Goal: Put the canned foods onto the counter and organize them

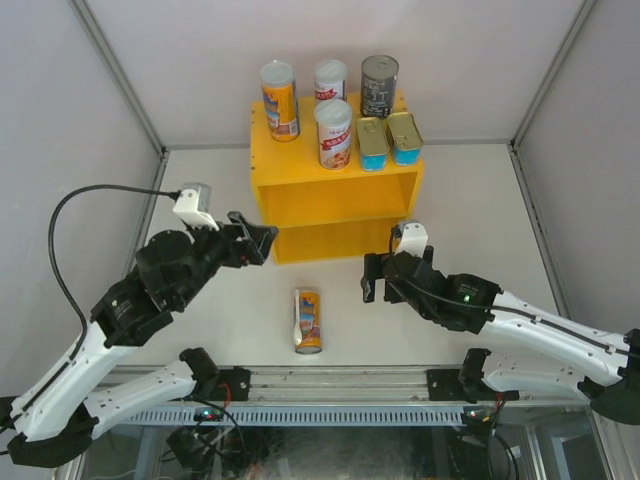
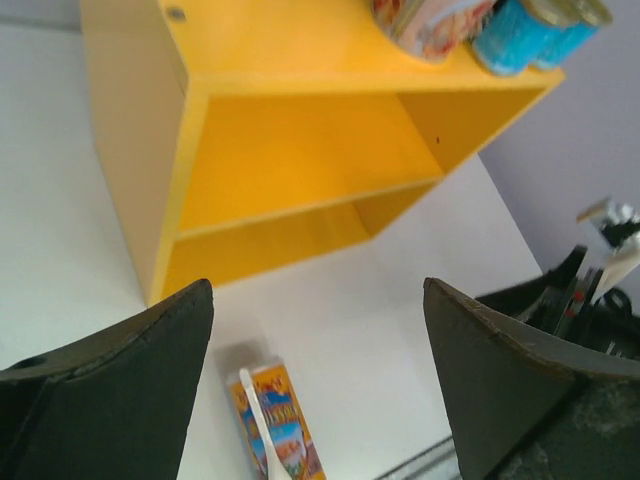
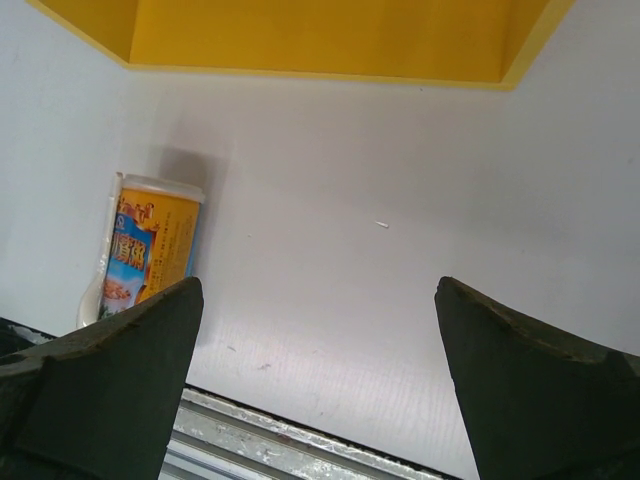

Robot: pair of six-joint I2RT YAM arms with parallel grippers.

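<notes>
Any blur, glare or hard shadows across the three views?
Top external: sharp, evenly lit, shadows soft. Left wrist: the left gripper's fingers are dark and blurred, and the cans on the counter are soft. Right wrist: the right gripper's fingers are blurred too; the lying can casts a faint shadow. No strong glare anywhere.

We see two arms in white shells with black joint housings; the left arm [image 1: 130, 300] has a thin black cable [image 1: 100, 187] looping off it, and the right arm [image 1: 520, 320] shows a tiny green light [image 1: 466, 297]. Each wrist bears a white camera block [image 1: 192, 205], and the fingers [image 2: 110, 390] are dark, matte wedges with scuffed edges.
</notes>
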